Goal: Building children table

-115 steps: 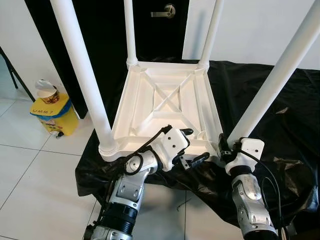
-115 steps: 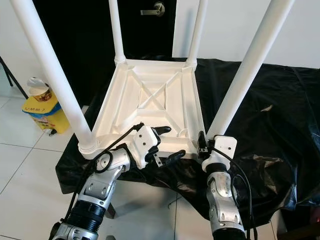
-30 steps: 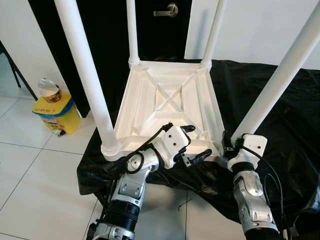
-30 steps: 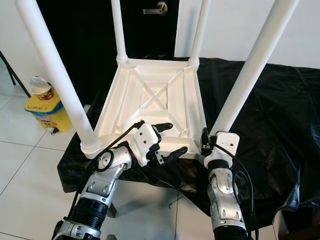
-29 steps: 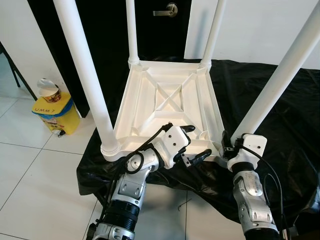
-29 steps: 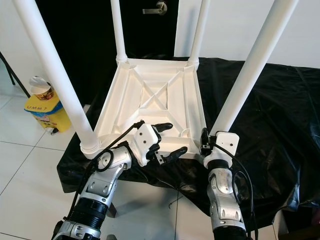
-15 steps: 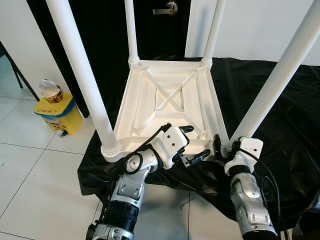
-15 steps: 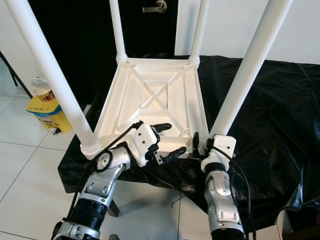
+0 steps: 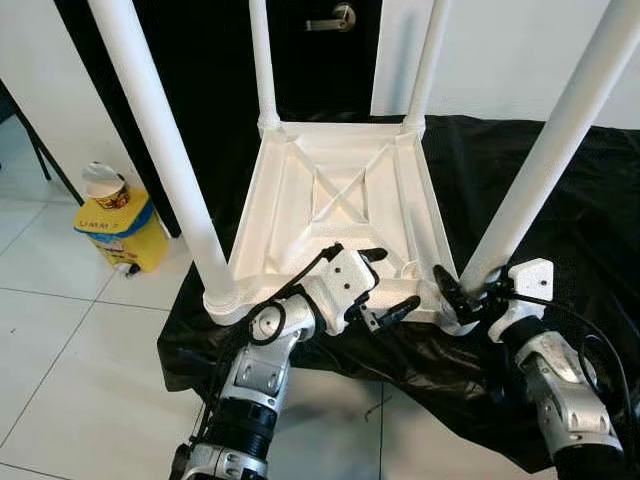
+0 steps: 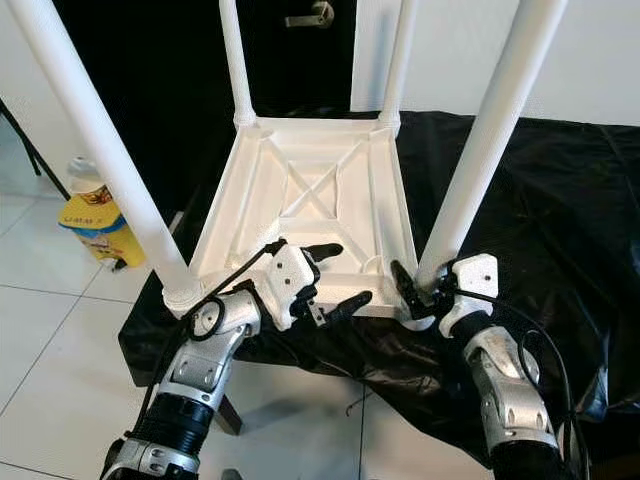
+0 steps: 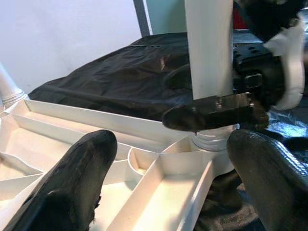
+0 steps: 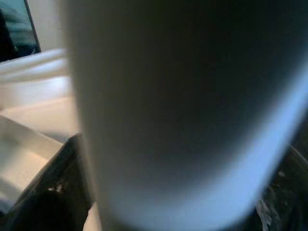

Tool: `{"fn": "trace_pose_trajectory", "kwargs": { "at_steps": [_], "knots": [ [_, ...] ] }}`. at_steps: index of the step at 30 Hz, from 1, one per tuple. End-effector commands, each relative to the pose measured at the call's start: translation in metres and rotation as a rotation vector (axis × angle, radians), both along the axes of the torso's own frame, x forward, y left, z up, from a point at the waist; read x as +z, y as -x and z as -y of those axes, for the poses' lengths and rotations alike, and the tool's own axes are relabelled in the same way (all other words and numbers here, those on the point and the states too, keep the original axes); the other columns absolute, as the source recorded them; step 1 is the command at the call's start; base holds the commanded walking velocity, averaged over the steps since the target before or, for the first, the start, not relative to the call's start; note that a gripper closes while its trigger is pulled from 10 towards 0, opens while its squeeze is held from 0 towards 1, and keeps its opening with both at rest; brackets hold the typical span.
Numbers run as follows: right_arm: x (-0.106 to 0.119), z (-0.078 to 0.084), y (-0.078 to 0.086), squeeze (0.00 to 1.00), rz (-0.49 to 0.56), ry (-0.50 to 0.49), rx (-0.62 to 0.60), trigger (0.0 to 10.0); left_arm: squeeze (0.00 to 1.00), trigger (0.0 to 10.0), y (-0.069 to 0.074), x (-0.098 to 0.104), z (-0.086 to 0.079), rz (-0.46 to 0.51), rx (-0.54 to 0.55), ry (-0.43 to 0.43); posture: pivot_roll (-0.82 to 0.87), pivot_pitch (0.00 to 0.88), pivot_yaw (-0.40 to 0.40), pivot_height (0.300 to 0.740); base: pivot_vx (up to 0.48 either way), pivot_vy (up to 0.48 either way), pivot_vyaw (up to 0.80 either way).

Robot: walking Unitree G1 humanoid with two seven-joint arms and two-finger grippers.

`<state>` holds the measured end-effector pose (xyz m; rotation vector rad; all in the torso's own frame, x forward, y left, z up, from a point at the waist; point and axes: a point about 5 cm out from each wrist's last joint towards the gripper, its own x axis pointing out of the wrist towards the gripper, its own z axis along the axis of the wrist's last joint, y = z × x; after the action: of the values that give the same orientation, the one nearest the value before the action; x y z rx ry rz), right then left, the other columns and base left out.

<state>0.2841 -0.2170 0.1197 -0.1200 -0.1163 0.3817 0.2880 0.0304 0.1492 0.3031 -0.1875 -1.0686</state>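
Nearest, the left hand [image 9: 388, 283] rests spread open over the near rim of the upturned children's table [image 9: 335, 215], gripping nothing. Beside it, the right hand [image 10: 418, 291] has turned since a moment ago and now clasps the near right leg [image 10: 480, 150] at its socket, likely to seat or tighten it. The table lies on black sheeting [image 9: 560, 215]; a yellow bin [image 9: 120, 228] stands beyond.

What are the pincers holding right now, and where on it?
The right pincer grips the near-right table leg at its base, just above the socket. The left pincer is open over the tabletop's near edge, holding nothing.
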Motion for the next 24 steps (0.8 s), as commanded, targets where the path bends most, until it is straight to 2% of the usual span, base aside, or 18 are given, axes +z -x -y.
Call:
{"fn": "trace_pose_trajectory", "kwargs": {
  "at_steps": [1,4,5,12,17,18,24],
  "knots": [
    [-0.005,0.001,-0.003,0.00,-0.028,0.038,0.047,5.1,0.00,10.0,-0.008,0.004,-0.004,0.031,0.176,0.055,-0.04,0.000,-0.009,0.740,0.000,0.000,0.00],
    [-0.006,0.001,-0.003,0.00,-0.038,0.043,0.062,5.1,0.00,10.0,-0.008,0.004,-0.003,0.031,0.177,0.056,-0.04,0.000,-0.009,0.740,0.000,0.000,0.00],
    [-0.008,0.001,-0.003,0.00,-0.048,0.045,0.071,0.0,0.00,10.0,-0.008,0.004,-0.004,0.031,0.182,0.059,-0.03,0.000,-0.017,0.740,0.000,0.000,0.00],
    [-0.016,0.003,0.001,0.00,-0.080,0.048,0.092,0.0,0.00,10.0,-0.006,0.002,-0.006,0.029,0.196,0.063,-0.02,0.000,-0.027,0.740,0.000,0.000,0.00],
    [-0.023,0.004,0.003,0.00,-0.104,0.037,0.060,0.0,0.00,10.0,-0.005,0.001,-0.006,0.026,0.201,0.066,-0.03,0.000,-0.033,0.740,0.000,0.000,0.00],
    [-0.024,0.004,0.003,0.00,-0.107,0.031,0.036,10.0,0.00,10.0,-0.005,0.001,-0.006,0.025,0.202,0.068,-0.03,0.000,-0.034,0.740,0.000,0.000,0.00],
    [-0.026,-0.002,0.003,0.00,-0.106,-0.007,-0.066,10.0,0.00,10.0,-0.004,0.000,-0.005,0.021,0.200,0.070,-0.03,0.000,-0.036,0.740,0.000,0.000,0.00]
  ]
}}
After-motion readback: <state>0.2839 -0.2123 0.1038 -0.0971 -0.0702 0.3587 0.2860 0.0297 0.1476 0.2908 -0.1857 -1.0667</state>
